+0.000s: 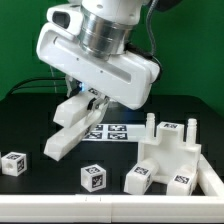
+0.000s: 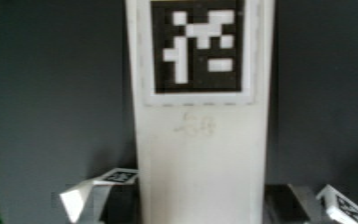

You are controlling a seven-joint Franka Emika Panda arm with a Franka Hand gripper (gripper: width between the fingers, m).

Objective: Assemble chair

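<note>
Over the black worktop (image 1: 30,118), a tilted white bar (image 1: 70,127) bearing a square tag (image 2: 201,45) is being clamped by the tool (image 1: 93,101).

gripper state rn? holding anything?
Gripper: closed on the white bar, which sits between the fingers and tilts downward.

Exterior view: bright, even light is falling from above. The glossy arm housing (image 1: 95,55) is throwing back broad pale highlights. The bar (image 1: 70,132) is casting no visible shadow on the black table (image 1: 30,122). Fine detail is coming out coarse. Wrist view: light is running dimmer and greyer. The bar is filling the middle of the frame and reading soft, its tag edges smearing, and the lower corners are going darkest.
</note>
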